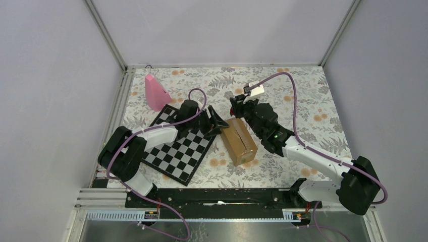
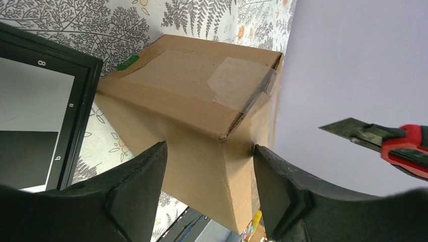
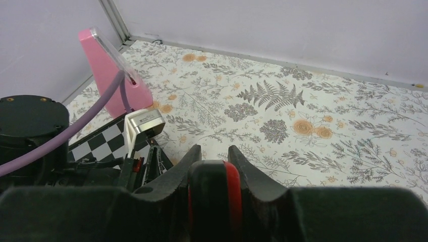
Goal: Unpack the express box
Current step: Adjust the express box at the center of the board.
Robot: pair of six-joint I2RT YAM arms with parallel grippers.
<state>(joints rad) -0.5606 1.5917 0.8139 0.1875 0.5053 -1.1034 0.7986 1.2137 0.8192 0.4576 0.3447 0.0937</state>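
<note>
The express box [image 1: 239, 141], a small brown taped carton with a green mark [image 2: 127, 62], lies on the floral cloth right of the chessboard. My left gripper [image 1: 218, 121] is open at the box's far-left end. In the left wrist view, the left gripper [image 2: 209, 147] straddles a corner of the express box [image 2: 192, 96]; its right finger [image 2: 272, 181] touches the cardboard. My right gripper [image 3: 214, 151] is shut on a red and black utility knife [image 3: 214, 191], just beyond the box's far end. The knife's blade [image 2: 348, 127] hangs beyond the far end of the box, apart from it.
A chessboard [image 1: 176, 148] lies under the left arm, its black frame [image 2: 75, 121] close to the box. A pink cone-like object [image 1: 155, 92] stands at the back left. Metal rails run along the left and near edges. Purple cables loop above both arms.
</note>
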